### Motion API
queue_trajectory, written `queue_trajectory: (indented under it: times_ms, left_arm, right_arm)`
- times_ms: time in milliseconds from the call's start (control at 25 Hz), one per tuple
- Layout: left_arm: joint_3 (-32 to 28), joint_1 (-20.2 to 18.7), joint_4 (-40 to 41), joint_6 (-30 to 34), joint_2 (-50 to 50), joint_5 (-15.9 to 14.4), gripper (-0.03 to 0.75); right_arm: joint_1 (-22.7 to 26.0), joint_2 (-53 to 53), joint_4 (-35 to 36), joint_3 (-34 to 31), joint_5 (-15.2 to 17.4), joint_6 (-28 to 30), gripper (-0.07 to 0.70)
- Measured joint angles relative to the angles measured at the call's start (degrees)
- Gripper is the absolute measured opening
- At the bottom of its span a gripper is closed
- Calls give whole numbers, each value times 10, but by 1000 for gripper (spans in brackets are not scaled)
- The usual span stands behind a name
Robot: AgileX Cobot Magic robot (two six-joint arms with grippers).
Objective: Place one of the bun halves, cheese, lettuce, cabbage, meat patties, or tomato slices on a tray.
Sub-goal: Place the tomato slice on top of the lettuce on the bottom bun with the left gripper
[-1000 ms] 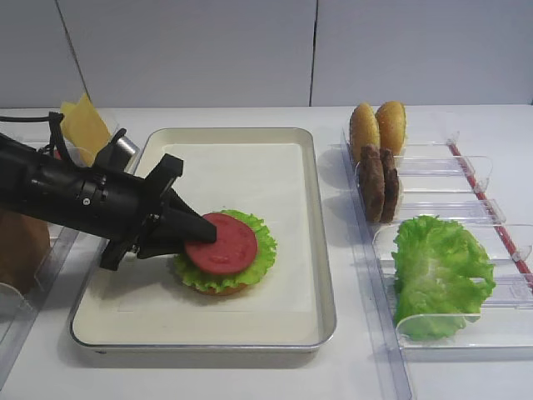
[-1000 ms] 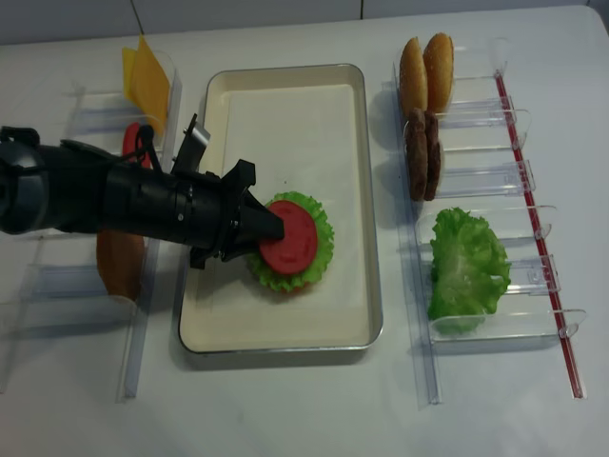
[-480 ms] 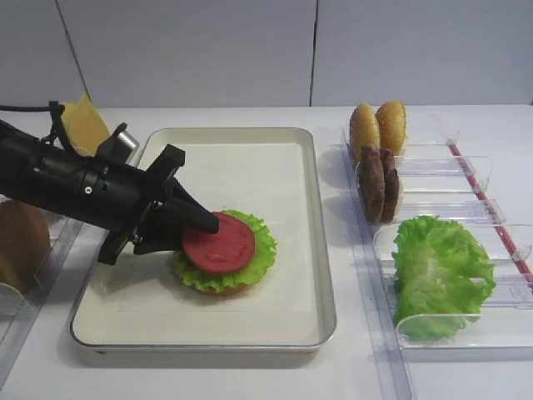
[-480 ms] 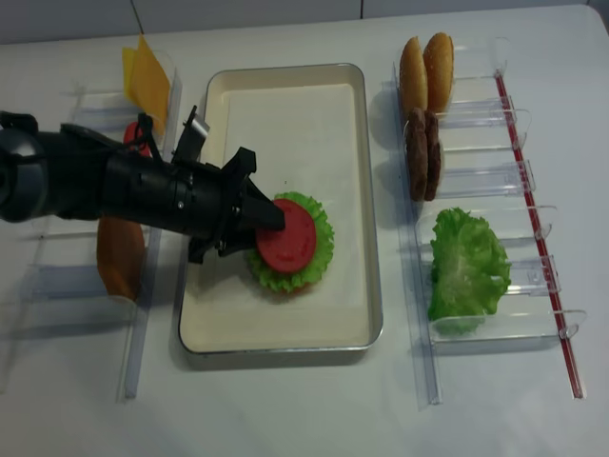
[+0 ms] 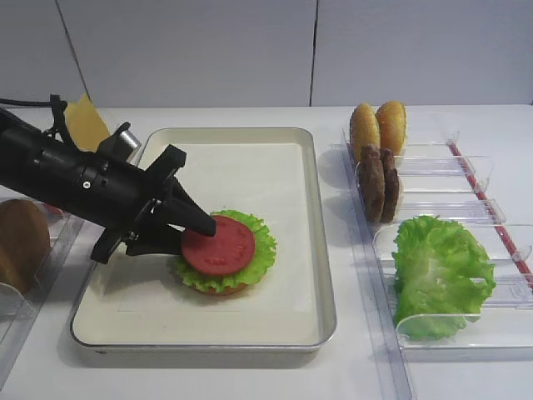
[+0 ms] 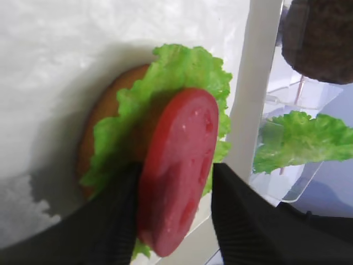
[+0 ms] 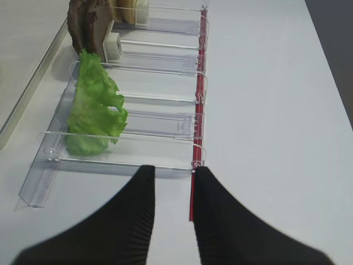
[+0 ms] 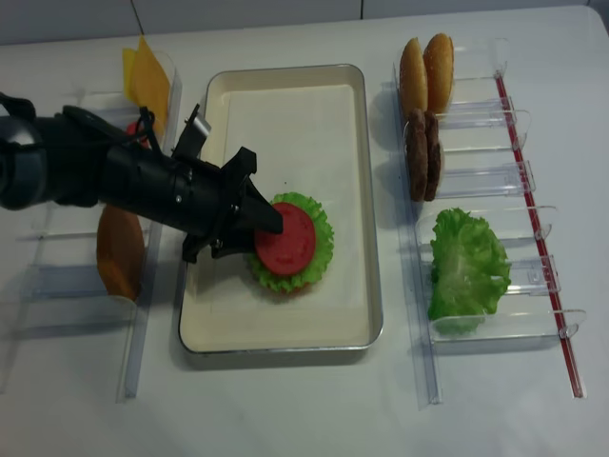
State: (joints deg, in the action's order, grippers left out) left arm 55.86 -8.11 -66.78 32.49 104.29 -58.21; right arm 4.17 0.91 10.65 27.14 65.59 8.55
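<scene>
The tomato slice (image 5: 218, 246) already rests on lettuce (image 5: 256, 250) in the tray (image 5: 321, 275), the left gripper (image 5: 193, 235) fingers parted around it, holding nothing.

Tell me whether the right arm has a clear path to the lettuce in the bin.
Probably yes. The right gripper sits part open, well back from the lettuce, which stands exposed in its clear bin with nothing in between.

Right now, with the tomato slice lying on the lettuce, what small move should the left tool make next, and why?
Probably draw the left tool straight back from the stack, keeping it open. In the left wrist view its fingers stand on either side of the tomato slice, which lies on the lettuce and bun half on the tray. A sideways move could drag it off.
</scene>
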Motion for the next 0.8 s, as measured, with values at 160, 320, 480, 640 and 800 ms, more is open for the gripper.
queue_trajectory:
  times_ms: [160,320,480,640,800]
  left_arm:
    - [20,0,51,-49,0,-7,273]
    - [38,-8,67,-68,0,-9,273]
    - [54,-26,83,-90,0,-6,273]
    - [65,-30,127,-125,0,-6,273]
    - [82,-30,174,-156,0,-18,273]
  right_arm:
    - [0,0,0,0,0,0,228]
    - [0,0,0,0,0,0,228]
    - [0,0,0,0,0,0,228]
    - [0,0,0,0,0,0,228]
    - [0,0,0,0,0,0,228]
